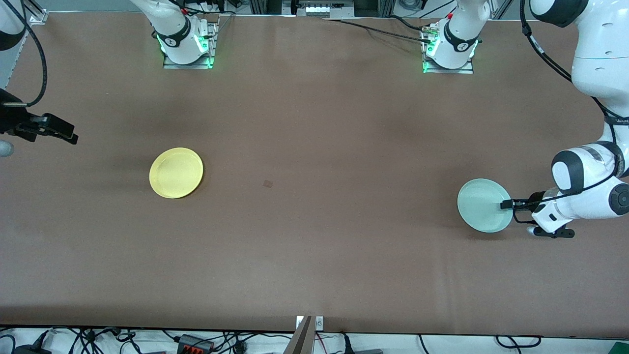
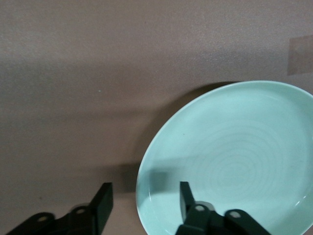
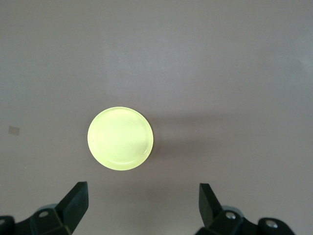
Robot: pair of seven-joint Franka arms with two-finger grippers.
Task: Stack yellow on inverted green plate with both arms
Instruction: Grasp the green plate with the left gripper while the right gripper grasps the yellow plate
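- A wide brown desk [image 1: 314, 236] fills the scene, with the two arm bases at its 12 o'clock edge and cables trailing along the 6 o'clock edge.
- The green plate [image 1: 484, 204] lies right way up toward the left arm's end of the desk, well apart from the yellow plate [image 1: 176, 172] toward the right arm's end.
- The left pincer [image 1: 507, 203] straddles the green plate's rim at the plate's 3 o'clock side, one finger over the inside and one outside; the jaws are partly drawn in but show no firm clamp on the rim yet.
- To do this step well, the fingers should bite squarely on the rim before lifting, since a thin, shallow edge could slip while the plate is turned over.
- The right pincer [image 1: 59, 130] waits with jaws wide apart, above the desk at the yellow plate's 10 o'clock.
- A small dark patch [image 1: 268, 184] lies between the plates; nothing blocks either arm's path.
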